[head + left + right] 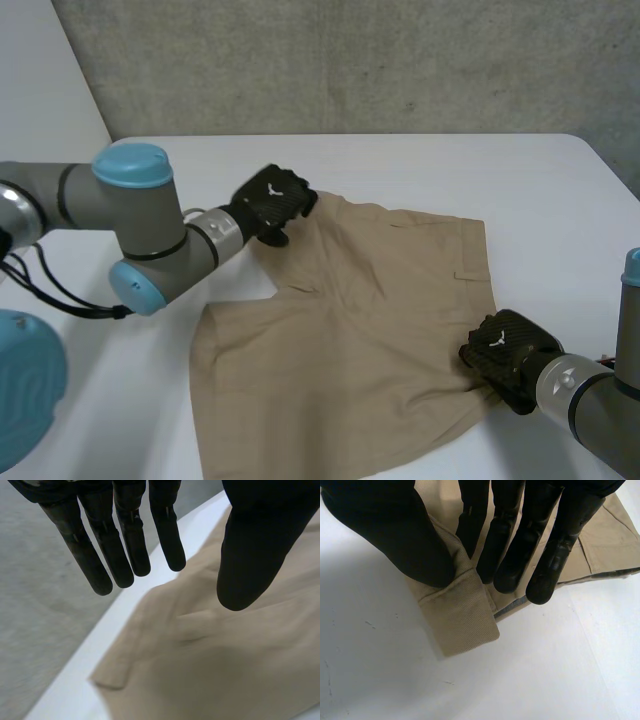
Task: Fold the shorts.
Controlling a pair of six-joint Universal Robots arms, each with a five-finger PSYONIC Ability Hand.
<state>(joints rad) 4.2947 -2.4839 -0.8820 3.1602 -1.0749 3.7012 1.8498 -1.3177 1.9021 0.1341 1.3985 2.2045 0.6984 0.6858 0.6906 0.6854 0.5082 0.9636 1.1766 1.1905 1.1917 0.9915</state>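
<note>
Tan shorts [350, 340] lie spread on the white table [420, 165], partly folded over themselves. My left hand [272, 200] hovers over their far left corner. In the left wrist view its fingers [125, 545] are straight and apart from the thumb [255, 545], with the shorts [225, 670] below and nothing between them. My right hand [505, 355] is at the near right edge of the shorts. There its thumb [385, 525] and fingers [540, 545] pinch a hemmed fold of the shorts [465, 625] just above the table.
A grey concrete wall [350, 60] runs behind the table. The table's right edge [610, 165] lies beyond the shorts. Bare table top [520, 680] spreads beside the right hand. The left arm [140, 230] reaches across the table's left side.
</note>
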